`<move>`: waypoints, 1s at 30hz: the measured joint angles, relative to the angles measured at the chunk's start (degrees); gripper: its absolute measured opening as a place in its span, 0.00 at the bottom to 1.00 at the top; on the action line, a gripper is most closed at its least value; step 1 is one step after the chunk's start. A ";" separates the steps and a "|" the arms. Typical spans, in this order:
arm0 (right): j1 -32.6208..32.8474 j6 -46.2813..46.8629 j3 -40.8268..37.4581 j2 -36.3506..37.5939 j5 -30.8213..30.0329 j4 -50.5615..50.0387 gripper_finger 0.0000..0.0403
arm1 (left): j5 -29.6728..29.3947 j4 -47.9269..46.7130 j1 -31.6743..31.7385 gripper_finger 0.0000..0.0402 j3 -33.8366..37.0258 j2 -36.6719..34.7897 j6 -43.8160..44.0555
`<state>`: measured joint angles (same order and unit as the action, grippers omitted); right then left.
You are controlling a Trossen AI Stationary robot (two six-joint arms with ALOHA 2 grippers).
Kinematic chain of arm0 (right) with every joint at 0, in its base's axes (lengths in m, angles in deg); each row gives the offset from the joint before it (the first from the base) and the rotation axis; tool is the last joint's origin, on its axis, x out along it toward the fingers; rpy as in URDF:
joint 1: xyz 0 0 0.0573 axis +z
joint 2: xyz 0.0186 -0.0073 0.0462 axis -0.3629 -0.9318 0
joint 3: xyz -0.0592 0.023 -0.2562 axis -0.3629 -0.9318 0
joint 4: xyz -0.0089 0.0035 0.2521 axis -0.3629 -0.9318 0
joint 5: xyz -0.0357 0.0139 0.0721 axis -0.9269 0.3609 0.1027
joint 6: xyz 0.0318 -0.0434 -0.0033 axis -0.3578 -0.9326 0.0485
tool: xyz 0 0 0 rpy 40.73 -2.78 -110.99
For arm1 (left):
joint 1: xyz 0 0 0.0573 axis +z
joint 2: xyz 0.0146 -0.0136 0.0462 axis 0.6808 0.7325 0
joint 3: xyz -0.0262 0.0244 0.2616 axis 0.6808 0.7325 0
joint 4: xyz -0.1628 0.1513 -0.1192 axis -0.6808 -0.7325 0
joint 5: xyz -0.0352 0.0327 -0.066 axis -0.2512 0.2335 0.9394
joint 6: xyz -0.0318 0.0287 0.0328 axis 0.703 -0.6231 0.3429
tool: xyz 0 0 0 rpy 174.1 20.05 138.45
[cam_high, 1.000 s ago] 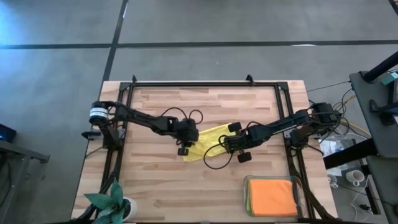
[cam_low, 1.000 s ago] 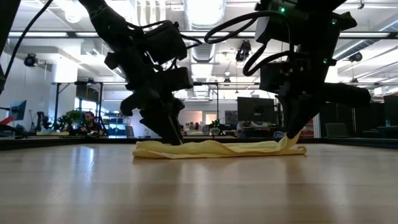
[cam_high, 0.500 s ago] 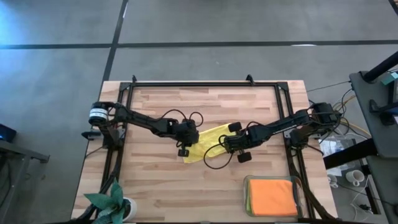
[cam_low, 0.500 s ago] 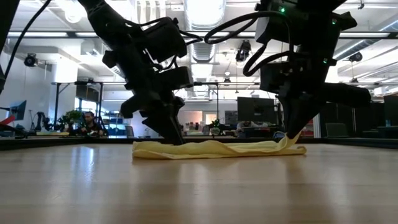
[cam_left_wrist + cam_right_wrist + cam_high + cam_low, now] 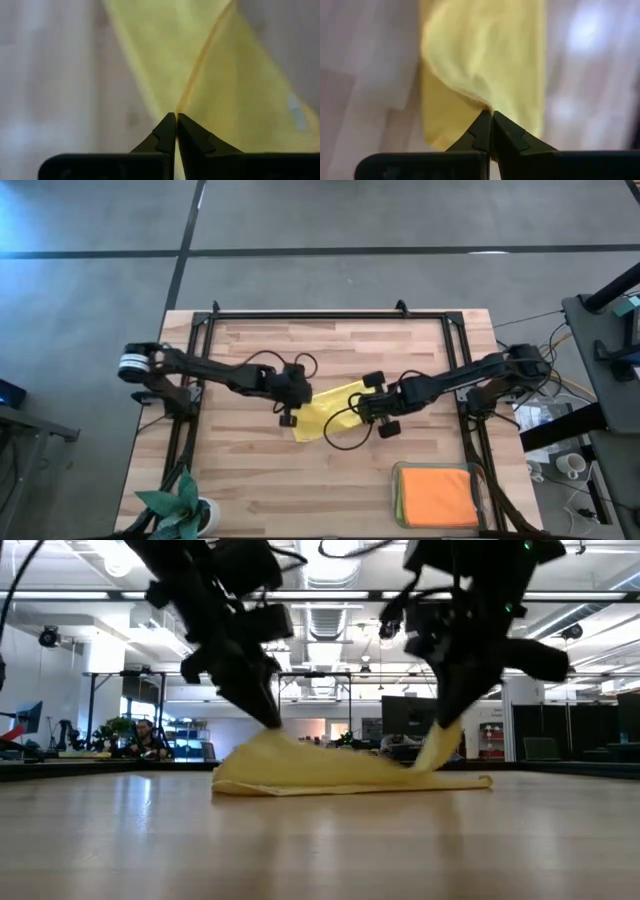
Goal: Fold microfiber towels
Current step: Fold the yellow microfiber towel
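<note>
yellow towel (image 5: 328,406): mid-table, two corners lifted, the rest lying on the wood
left gripper (image 5: 176,119): clenched on one yellow corner
right gripper (image 5: 490,116): pinched tight on the opposite corner
feel: light, floppy, sags between the grips; edges and corners look like the best spots to grab
orange towel (image 5: 437,495): folded in the clear tray (image 5: 396,473), maybe a green one underneath, hard to tell
count: two towels for sure, one tray, one plant (image 5: 172,501)
</note>
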<state>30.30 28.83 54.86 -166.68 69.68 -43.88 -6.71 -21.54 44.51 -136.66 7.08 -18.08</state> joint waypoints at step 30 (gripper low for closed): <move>-24.61 -13.54 0.40 0.31 7.76 7.07 0.02 | -5.24 -1.60 12.97 0.00 12.15 -16.59 -0.26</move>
<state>5.69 15.29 55.27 -166.36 77.45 -36.81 -11.95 -23.13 57.48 -124.51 -9.50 -18.34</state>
